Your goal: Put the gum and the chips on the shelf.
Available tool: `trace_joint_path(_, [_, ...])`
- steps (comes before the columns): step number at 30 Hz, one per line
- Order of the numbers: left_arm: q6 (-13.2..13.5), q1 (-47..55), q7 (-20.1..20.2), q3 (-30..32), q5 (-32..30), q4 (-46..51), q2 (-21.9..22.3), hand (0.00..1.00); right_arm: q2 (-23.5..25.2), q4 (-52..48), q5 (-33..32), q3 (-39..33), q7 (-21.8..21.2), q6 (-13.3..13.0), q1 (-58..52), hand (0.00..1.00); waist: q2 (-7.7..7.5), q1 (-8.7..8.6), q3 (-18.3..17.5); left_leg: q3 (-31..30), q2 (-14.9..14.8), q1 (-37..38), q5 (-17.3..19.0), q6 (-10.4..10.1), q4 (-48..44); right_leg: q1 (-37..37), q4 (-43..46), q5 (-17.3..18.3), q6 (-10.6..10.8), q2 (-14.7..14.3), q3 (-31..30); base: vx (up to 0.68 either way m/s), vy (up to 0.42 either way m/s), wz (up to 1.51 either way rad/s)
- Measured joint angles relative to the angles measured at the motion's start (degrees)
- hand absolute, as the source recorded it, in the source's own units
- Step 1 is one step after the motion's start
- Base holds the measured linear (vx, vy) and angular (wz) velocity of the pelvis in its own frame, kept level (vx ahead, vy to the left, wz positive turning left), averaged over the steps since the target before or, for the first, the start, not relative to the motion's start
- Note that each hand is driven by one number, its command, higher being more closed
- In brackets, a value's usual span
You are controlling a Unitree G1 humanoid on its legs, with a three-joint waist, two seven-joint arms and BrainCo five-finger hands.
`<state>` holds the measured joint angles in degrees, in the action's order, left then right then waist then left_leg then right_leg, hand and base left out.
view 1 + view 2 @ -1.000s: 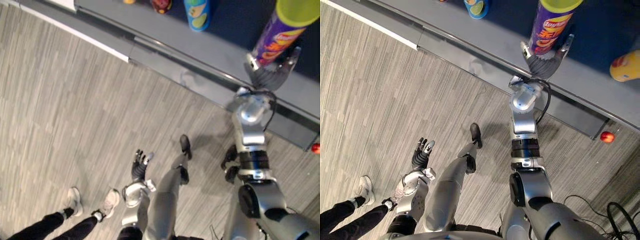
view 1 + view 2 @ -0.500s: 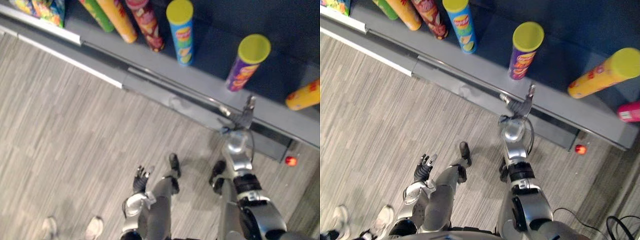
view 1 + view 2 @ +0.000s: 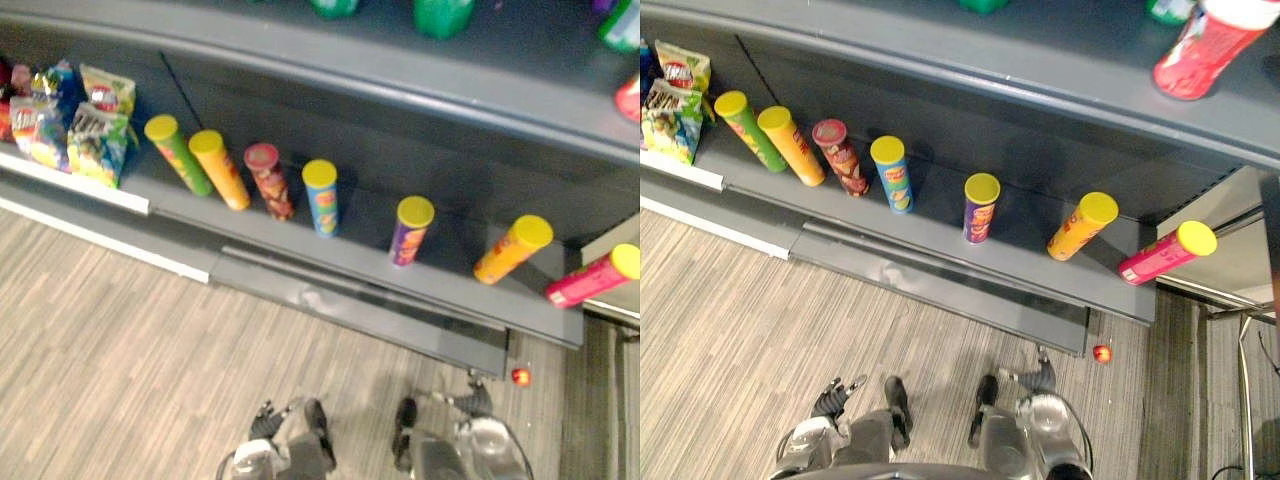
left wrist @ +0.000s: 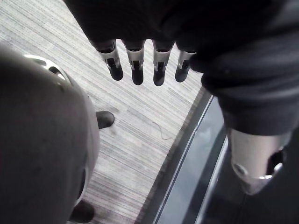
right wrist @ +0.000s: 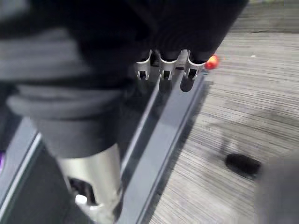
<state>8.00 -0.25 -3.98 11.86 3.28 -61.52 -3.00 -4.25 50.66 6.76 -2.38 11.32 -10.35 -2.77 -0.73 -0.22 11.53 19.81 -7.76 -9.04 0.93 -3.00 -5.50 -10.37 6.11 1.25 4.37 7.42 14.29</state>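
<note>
A purple chips can with a yellow lid [image 3: 411,231] stands upright on the low grey shelf [image 3: 350,258], between a blue can [image 3: 321,197] and an orange can [image 3: 512,250]. My right hand [image 3: 1037,375] hangs low in front of the shelf, apart from the cans. Its fingers [image 5: 166,74] are straight and hold nothing in the right wrist view. My left hand [image 3: 830,398] hangs over the floor, with straight, empty fingers [image 4: 136,70] in the left wrist view.
More cans line the shelf: green [image 3: 177,154], orange [image 3: 220,168], red [image 3: 268,180] and a pink one [image 3: 592,277]. Snack bags [image 3: 95,125] fill the left end. A small red ball [image 3: 520,376] lies on the floor. An upper shelf [image 3: 1040,60] juts out above.
The view has pulled back and shows the whole shelf. My right hand has moved away from the purple can and the shelf. The can stays standing there.
</note>
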Motion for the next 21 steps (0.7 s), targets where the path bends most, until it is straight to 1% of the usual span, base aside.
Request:
trace_joint_path(2, [-0.01,1.59,0.69,1.18,-0.03,-0.11,0.07,0.00,0.34,2.23,-0.11,-1.39,-2.09,-0.10,-1.85,0.00,-0.04,-0.44,-1.62,0.28,0.89,3.06,-0.42,-0.01,2.77,2.56,-2.32,-0.90,0.43,-0.12,-0.73,0.09,0.052,-0.16])
trace_joint_path(4, [-0.02,2.86,1.05,2.05,-0.03,-0.19,0.08,0.00,0.29,3.90,-0.01,-3.35,-3.22,-0.21,-1.98,0.00,-0.27,-1.19,-2.79,0.50,1.46,5.45,-0.59,0.03,4.39,4.67,-3.38,-1.19,0.54,-0.23,-0.82,0.07,0.030,-0.04])
trace_joint_path(6, [0.03,3.54,1.56,2.16,-0.02,-0.72,0.10,0.00,0.24,5.93,-0.04,-5.33,-3.57,-0.20,-2.08,0.00,-0.52,-1.06,-3.75,1.14,1.92,7.29,-0.69,0.06,5.66,5.84,-4.15,-1.25,0.65,-0.22,-1.27,0.05,0.036,-0.12])
trace_joint_path(7, [0.14,3.90,2.13,3.24,0.16,-1.06,0.26,0.00,0.27,6.96,-0.64,-6.50,-4.39,-0.10,-2.12,0.00,-0.69,-1.00,-4.31,1.72,2.22,8.19,-0.85,0.06,6.61,6.03,-4.19,-1.26,0.66,-0.20,-1.82,0.03,0.039,-0.18])
trace_joint_path(12, [0.11,4.53,3.06,7.48,0.23,-1.89,1.13,0.00,0.33,10.40,-2.61,-11.61,-6.10,0.62,-4.08,0.00,-0.58,-0.93,-5.40,3.38,3.01,11.88,-1.54,0.17,10.34,7.78,-5.10,-1.57,1.15,-0.11,-3.20,0.02,0.025,-0.15])
trace_joint_path(13, [0.09,4.71,3.16,8.29,0.34,-1.90,1.33,0.00,0.37,10.78,-3.42,-12.29,-6.62,0.94,-4.51,0.00,-0.50,-0.92,-5.56,3.64,3.10,12.30,-1.58,0.17,10.71,7.93,-5.09,-1.56,1.15,-0.10,-3.44,0.04,0.025,-0.18])
trace_joint_path(14, [0.07,4.98,3.22,9.79,0.42,-1.89,1.81,0.00,0.70,11.13,-4.85,-13.52,-7.24,1.86,-5.43,0.00,-0.35,-0.90,-5.71,4.10,3.23,12.88,-1.55,0.15,10.91,8.26,-5.15,-1.59,1.19,-0.04,-3.79,0.04,0.028,-0.18])
trace_joint_path(15, [-0.20,5.04,3.41,11.27,0.59,-1.89,2.57,0.00,1.00,11.26,-7.03,-14.78,-8.04,2.43,-6.40,0.00,-0.24,-0.92,-5.73,4.54,3.28,13.40,-1.47,0.07,10.93,8.67,-5.30,-1.65,1.29,0.02,-3.98,0.03,0.020,-0.17])
trace_joint_path(16, [-0.51,5.04,3.58,11.97,0.68,-1.87,2.84,0.00,1.14,11.29,-8.14,-15.30,-8.41,2.60,-6.86,0.00,-0.16,-0.92,-5.84,4.70,3.29,13.54,-1.38,0.00,10.93,8.72,-5.31,-1.65,1.30,0.03,-4.01,0.02,0.017,-0.11])
trace_joint_path(17, [-1.06,5.04,4.21,13.50,0.84,-1.78,3.04,0.00,1.51,11.32,-10.88,-16.21,-9.21,2.70,-7.84,0.00,0.03,-0.93,-5.94,4.80,3.29,13.74,-1.33,0.00,11.00,8.88,-5.32,-1.65,1.31,0.23,-4.00,0.01,0.015,-0.04])
trace_joint_path(19, [-1.19,5.06,4.45,15.05,0.87,-1.78,3.44,0.00,2.34,11.71,-13.17,-17.84,-9.44,2.83,-8.30,0.00,0.19,-0.94,-5.96,4.85,3.19,14.29,-1.28,-0.08,11.25,9.56,-5.61,-1.65,1.31,0.22,-3.92,0.00,0.000,0.00])
trace_joint_path(21, [-1.47,5.37,4.49,15.71,0.96,-1.75,4.35,0.00,2.48,12.11,-14.76,-18.82,-9.51,2.87,-8.63,0.00,0.56,-0.88,-6.78,4.91,3.07,14.34,-1.20,-0.19,11.29,9.79,-6.00,-1.64,1.30,0.10,-3.83,0.00,0.000,0.00])
